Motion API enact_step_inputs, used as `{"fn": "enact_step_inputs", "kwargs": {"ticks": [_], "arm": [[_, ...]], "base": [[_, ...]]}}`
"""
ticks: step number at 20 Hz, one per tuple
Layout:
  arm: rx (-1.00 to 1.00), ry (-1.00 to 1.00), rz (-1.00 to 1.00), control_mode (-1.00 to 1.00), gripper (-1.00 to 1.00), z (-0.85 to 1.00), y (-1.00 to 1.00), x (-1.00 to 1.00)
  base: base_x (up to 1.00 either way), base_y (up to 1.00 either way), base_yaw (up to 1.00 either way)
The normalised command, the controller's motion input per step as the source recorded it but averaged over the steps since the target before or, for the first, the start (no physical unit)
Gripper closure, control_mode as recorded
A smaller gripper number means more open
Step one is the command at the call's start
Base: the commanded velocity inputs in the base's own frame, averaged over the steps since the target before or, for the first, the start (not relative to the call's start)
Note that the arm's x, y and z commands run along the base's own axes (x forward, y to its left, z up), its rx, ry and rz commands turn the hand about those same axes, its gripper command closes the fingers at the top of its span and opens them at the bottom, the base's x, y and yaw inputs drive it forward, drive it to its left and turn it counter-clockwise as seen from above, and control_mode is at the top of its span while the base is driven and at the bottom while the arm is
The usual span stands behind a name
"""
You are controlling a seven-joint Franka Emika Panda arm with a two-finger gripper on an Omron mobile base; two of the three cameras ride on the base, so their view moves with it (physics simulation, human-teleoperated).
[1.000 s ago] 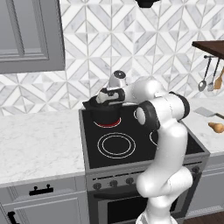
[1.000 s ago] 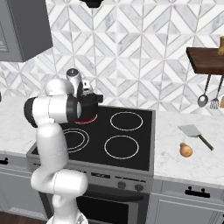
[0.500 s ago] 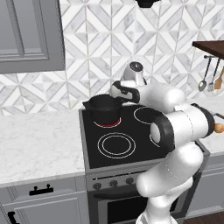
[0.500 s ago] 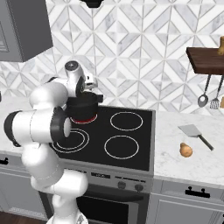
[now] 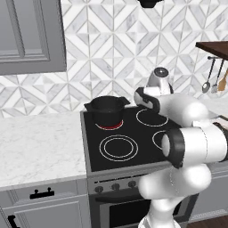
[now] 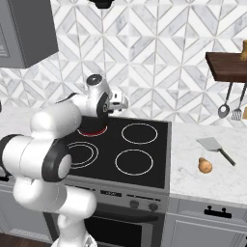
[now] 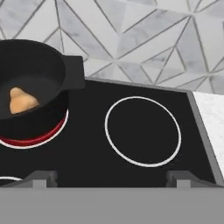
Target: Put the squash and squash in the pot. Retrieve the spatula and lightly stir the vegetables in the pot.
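The black pot (image 7: 39, 72) stands on the glowing red back-left burner, and one tan squash (image 7: 22, 101) lies inside it. My gripper (image 7: 113, 179) hangs open and empty just to the right of the pot, above the cooktop, with its fingertips (image 7: 41, 177) spread wide. From the base the pot (image 5: 107, 107) sits left of the gripper (image 5: 141, 98). In the right base view the gripper (image 6: 120, 102) is above the back of the stove. A second squash (image 6: 205, 165) lies on the right counter, next to the grey spatula (image 6: 216, 147).
The black cooktop (image 6: 144, 166) has several burner rings. A wooden shelf (image 6: 226, 65) hangs at the right with a spoon (image 6: 224, 109) and another utensil (image 6: 237, 114) below it. White marble counters flank the stove on both sides.
The hand has swung from over the pot to the right, along the back of the stove. The gripper stays open and empty. The pot has not moved.
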Motion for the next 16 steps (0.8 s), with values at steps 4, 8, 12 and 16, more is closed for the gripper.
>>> {"fn": "enact_step_inputs", "kwargs": {"ticks": [4, 8, 12, 16], "arm": [[0.00, 0.07, -0.23, -1.00, -1.00, -0.12, -1.00, -0.49], [0.01, 0.06, -0.20, -1.00, -1.00, -0.08, -1.00, -0.39], [0.08, 0.06, -0.16, -1.00, -1.00, -0.11, -1.00, -0.40], [0.09, 0.06, -0.14, -1.00, -1.00, -0.12, -1.00, -0.33]], "base": [[0.00, 0.00, 0.00], [0.00, 0.00, 0.00], [0.00, 0.00, 0.00], [0.00, 0.00, 0.00]]}}
